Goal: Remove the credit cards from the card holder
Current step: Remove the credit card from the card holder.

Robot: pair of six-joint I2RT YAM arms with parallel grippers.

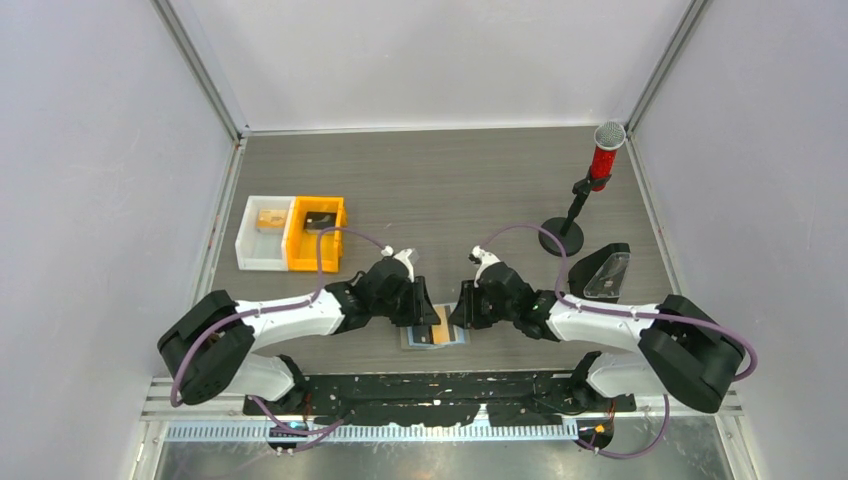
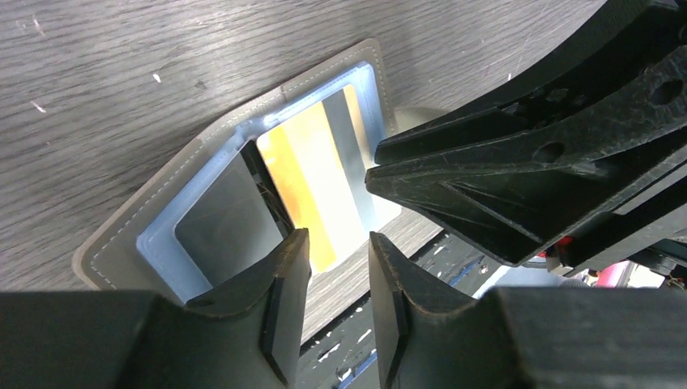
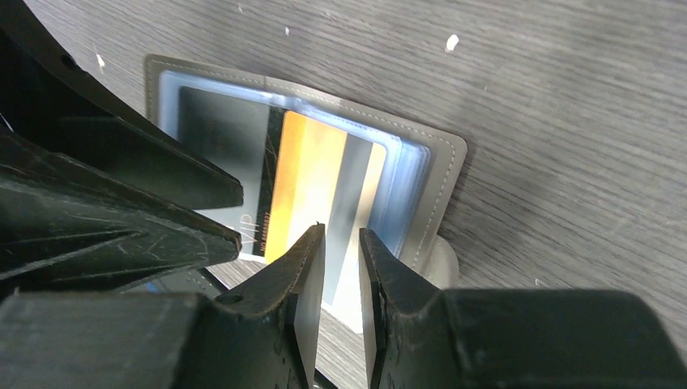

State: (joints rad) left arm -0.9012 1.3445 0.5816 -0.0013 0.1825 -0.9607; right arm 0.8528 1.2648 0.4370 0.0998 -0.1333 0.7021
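The card holder (image 1: 411, 339) lies spread open on the table near the front edge, grey with a stitched rim (image 2: 146, 219) (image 3: 437, 182) and clear bluish pockets. A credit card (image 2: 312, 178) (image 3: 312, 174), striped orange, white and grey-blue, sticks partway out of one pocket toward the front edge. My left gripper (image 1: 420, 318) (image 2: 339, 235) hovers over the holder's left side, jaws apart with bare table showing between them. My right gripper (image 1: 462, 318) (image 3: 340, 229) hovers over the card's protruding end, jaws a narrow gap apart, with nothing clamped. Both grippers sit close together, nearly touching.
A white bin (image 1: 265, 232) and an orange bin (image 1: 316, 233) stand at the back left. A red microphone on a stand (image 1: 603, 150) and a black wedge-shaped stand (image 1: 603, 272) are at the right. The table's front edge and black base rail (image 1: 440, 395) lie just beyond the holder.
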